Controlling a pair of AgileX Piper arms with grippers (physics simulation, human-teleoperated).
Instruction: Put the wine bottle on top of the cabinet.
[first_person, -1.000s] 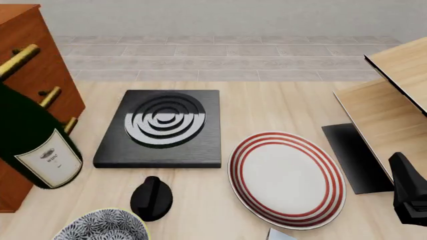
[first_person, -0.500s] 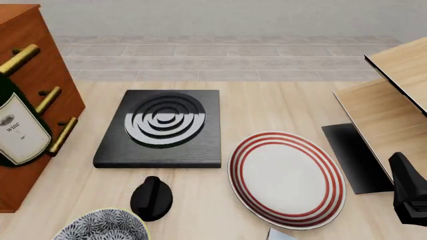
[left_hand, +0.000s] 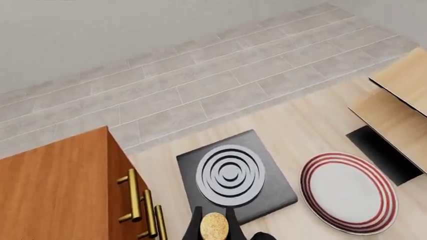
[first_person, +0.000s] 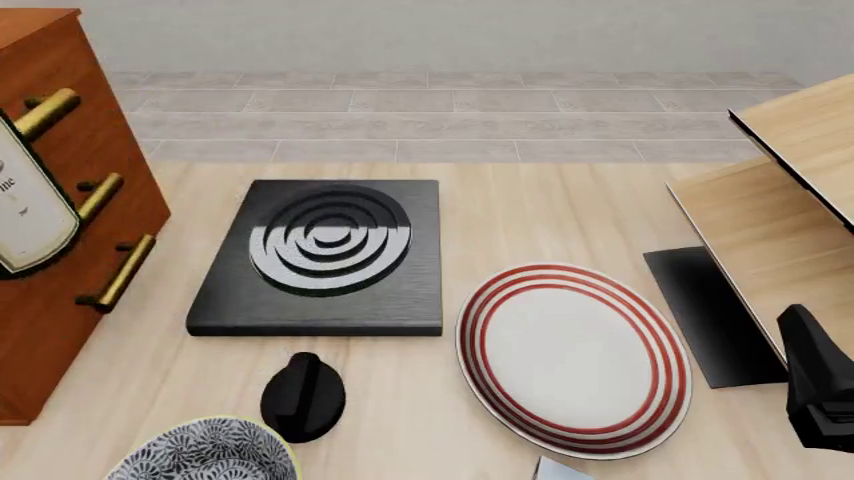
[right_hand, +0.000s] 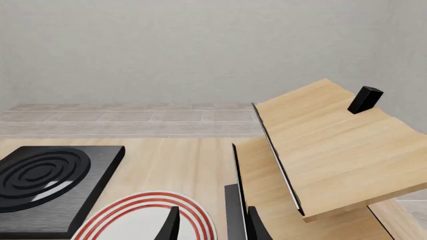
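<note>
Wine bottle (first_person: 30, 205) now shows only as a slice of white label and dark glass at the far left edge of the front view, in front of the cabinet (first_person: 74, 260) face beside the upper brass handles (first_person: 80, 195). Over the last second it has climbed steadily: first its whole lower body hung low beside the cabinet, then mid-height, and now most of it is out of frame above. That rise suggests the lift is nearly high enough to clear the cabinet top, so the carry across and the set-down are what remain.

From the left wrist view, the tan cork (left_hand: 214, 226) sits between the two dark fingers (left_hand: 195, 229) of the left gripper (left_hand: 213, 231), which press against the neck on both sides, so the bottle hangs from that grip. Below it lie the cabinet's flat top, the black burner plate (left_hand: 233, 176) and the red-ringed plate (left_hand: 348, 192) on the desk (left_hand: 313, 125).

The right gripper (right_hand: 210, 225) idles low at the desk's right side; its fingers stand apart with nothing between them, pointing toward the pale wood shelf (right_hand: 327, 145).
</note>
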